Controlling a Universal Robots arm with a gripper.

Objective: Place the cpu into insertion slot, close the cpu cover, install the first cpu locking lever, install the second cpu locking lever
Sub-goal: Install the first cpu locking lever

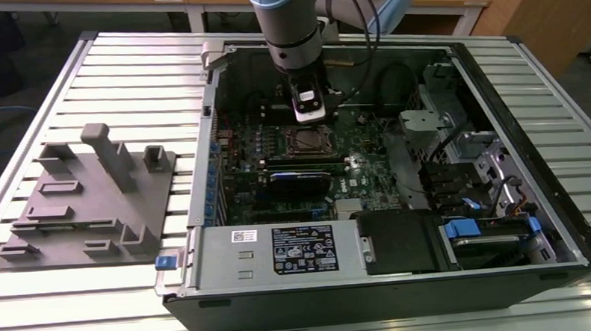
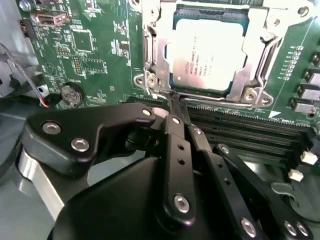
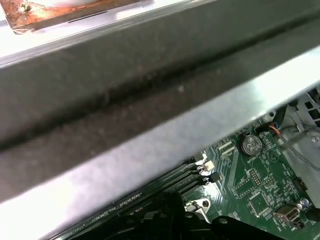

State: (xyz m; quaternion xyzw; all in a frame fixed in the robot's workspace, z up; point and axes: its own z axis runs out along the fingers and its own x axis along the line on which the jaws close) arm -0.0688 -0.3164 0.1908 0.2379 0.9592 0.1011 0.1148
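Now: cpu [image 2: 209, 54] seated in insertion slot [image 2: 175, 82], cpu cover [image 2: 260, 47] down over it.
Gripper [image 2: 172, 97] fingers pinched together, holding nothing, tip at the socket's edge nearest the wrist cam; lever status: can't tell. Print on chip & case sticker [image 1: 304, 249] too small to read.

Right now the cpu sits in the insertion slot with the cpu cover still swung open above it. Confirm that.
Not quite. In the second wrist view the cpu does sit in the insertion slot, but the cpu cover lies closed flat around it, not swung open. The gripper is at the cover's edge, fingers together.
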